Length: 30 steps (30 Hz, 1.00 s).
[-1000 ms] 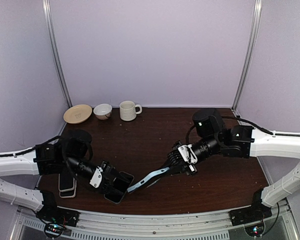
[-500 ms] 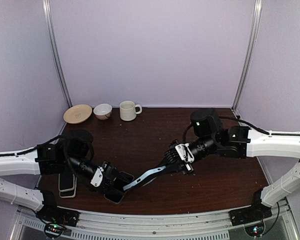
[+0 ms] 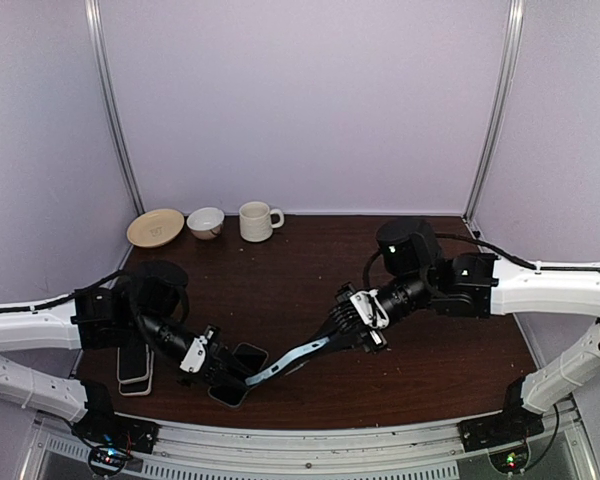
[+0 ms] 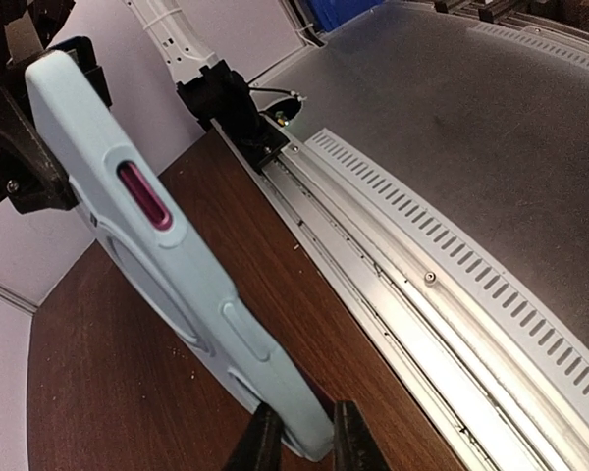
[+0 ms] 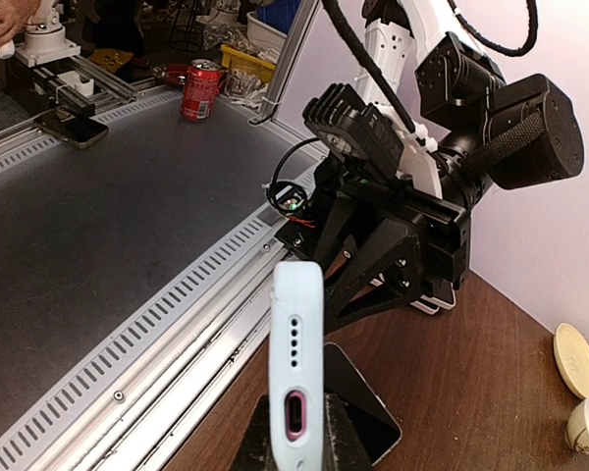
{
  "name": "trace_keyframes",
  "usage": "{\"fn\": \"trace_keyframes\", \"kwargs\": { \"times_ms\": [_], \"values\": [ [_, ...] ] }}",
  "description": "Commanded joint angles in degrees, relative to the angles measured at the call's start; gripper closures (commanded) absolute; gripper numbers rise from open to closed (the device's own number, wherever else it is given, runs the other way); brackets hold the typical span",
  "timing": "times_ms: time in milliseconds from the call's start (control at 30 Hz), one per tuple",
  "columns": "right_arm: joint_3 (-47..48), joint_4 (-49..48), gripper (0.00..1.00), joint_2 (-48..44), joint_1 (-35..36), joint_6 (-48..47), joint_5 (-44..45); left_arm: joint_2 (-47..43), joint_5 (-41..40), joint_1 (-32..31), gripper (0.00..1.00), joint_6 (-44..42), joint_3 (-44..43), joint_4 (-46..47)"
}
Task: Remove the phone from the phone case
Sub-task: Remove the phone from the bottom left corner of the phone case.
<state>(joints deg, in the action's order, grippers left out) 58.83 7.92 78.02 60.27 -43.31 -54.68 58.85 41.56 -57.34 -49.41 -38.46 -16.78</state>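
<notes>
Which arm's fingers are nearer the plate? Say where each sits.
Left. The left fingers pinch the case's lower end on the plate's side; the right fingers hold its other end, farther right.

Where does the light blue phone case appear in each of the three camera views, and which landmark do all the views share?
Top external: the phone case slants low, just left of centre.
Left wrist: it runs as a long diagonal from upper left to bottom centre.
Right wrist: it stands end-on at bottom centre.
Shared landmark: the slotted metal rail along the near edge.
</notes>
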Motion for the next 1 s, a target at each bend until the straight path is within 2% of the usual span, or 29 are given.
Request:
{"fn": "trace_keyframes", "kwargs": {
  "times_ms": [0, 233, 367, 567, 633, 767, 967],
  "values": [
    [3.32, -1.97, 1.00, -0.03, 1.31, 2.84, -9.12, -0.59, -0.52, 0.18, 0.86, -4.51, 0.35, 1.83],
    [5.24, 3.65, 1.00, 1.61, 1.85, 2.73, -13.35, -2.96, -8.83, 0.19, 0.87, -7.45, 3.12, 7.12],
    [6.79, 9.08, 1.00, 2.66, 1.95, 0.07, -12.76, -3.51, -11.27, 0.13, 0.90, -10.07, 3.73, 7.47],
    [7.97, 14.71, 1.00, 3.71, 2.22, -3.43, -10.01, -4.45, -15.34, 0.10, 0.88, -11.21, 4.38, 9.14],
    [7.83, 15.33, 1.00, 3.72, 2.22, -4.49, -8.71, -5.14, -16.84, 0.12, 0.81, -11.30, 4.83, 10.06],
    [6.92, 14.28, 1.00, 3.01, 2.24, -5.85, -5.06, -5.97, -17.30, 0.05, 0.56, -11.83, 4.53, 8.53],
    [5.00, 10.51, 1.00, 0.96, 1.75, -6.68, 2.64, -7.09, -17.94, 0.09, 0.30, -10.74, 3.43, 6.52]
  ]
}}
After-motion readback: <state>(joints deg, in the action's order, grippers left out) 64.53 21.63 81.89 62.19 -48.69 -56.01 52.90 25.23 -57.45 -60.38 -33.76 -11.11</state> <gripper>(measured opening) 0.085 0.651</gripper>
